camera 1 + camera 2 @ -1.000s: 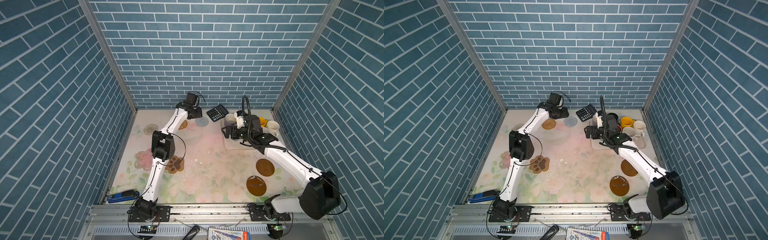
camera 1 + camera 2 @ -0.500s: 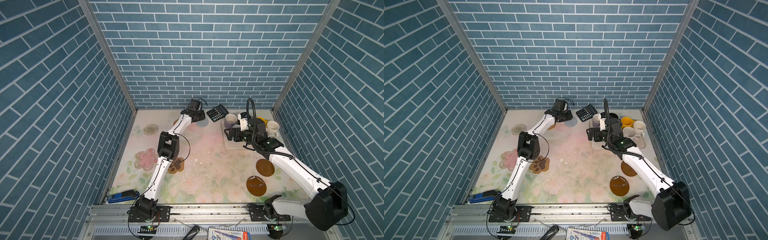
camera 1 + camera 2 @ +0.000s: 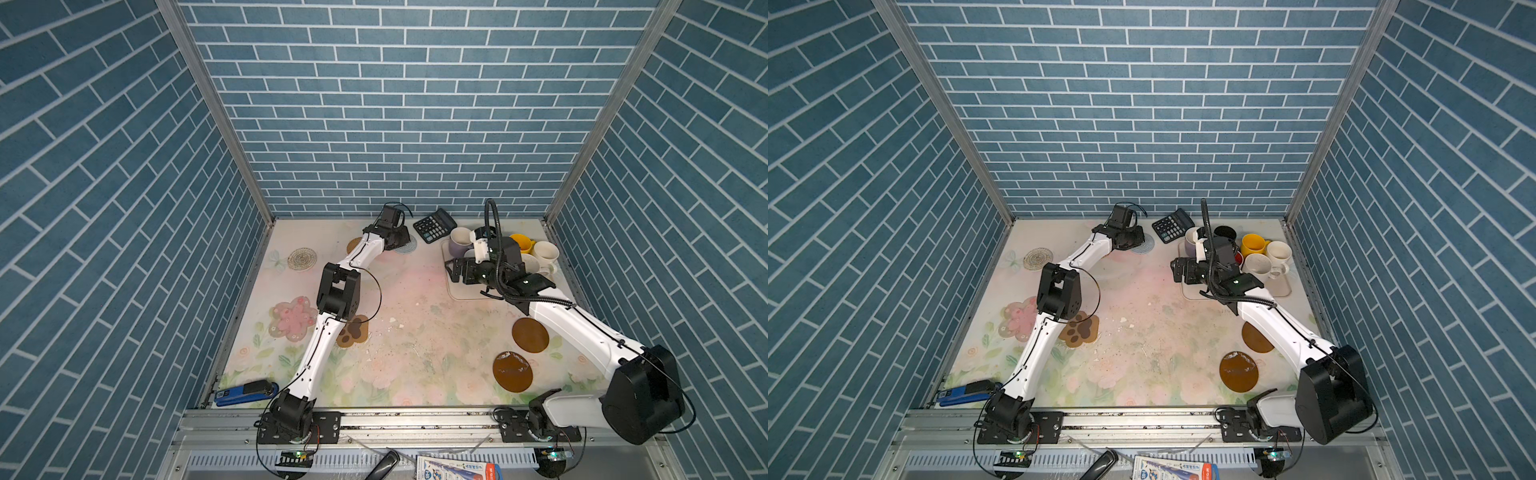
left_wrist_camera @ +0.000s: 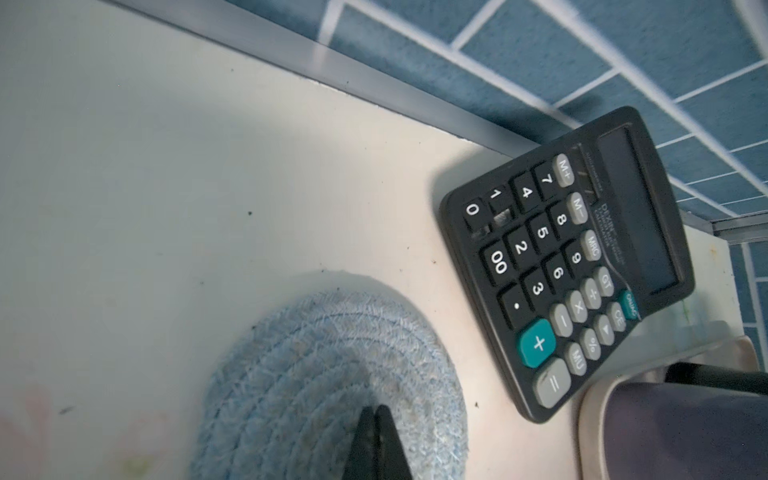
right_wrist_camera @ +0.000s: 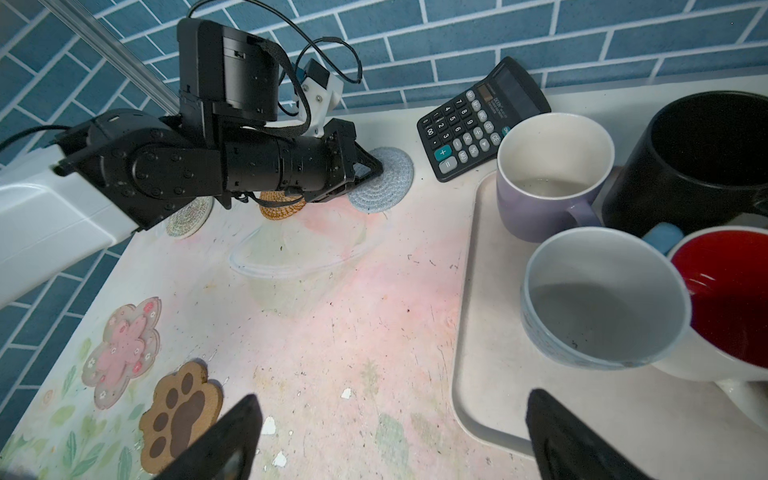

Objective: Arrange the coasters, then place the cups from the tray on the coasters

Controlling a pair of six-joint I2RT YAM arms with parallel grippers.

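We are working on the coaster-arranging step, and the mugs are all waiting on the tray [image 3: 465,293] at the counter's 2 o'clock. The left claw [image 4: 376,415] is pressing its jaws together, tips bearing on the blue-grey woven coaster [image 4: 291,374]. This coaster is lying flat near the counter's 12 o'clock, with the black calculator [image 4: 582,257] near it at its 2 o'clock, not touching. We cannot tell whether any weave is pinched between the tips.

The right claw [image 5: 395,397] is hanging over the tray's 9 o'clock edge, jaws wide apart and empty, nearest the lavender mug [image 5: 548,174] and the pale blue mug [image 5: 602,299].

We are judging that the next move calls for drawing the coaster toward 6 o'clock onto open counter, away from the calculator. Steady downward pressure should keep it from slipping free.
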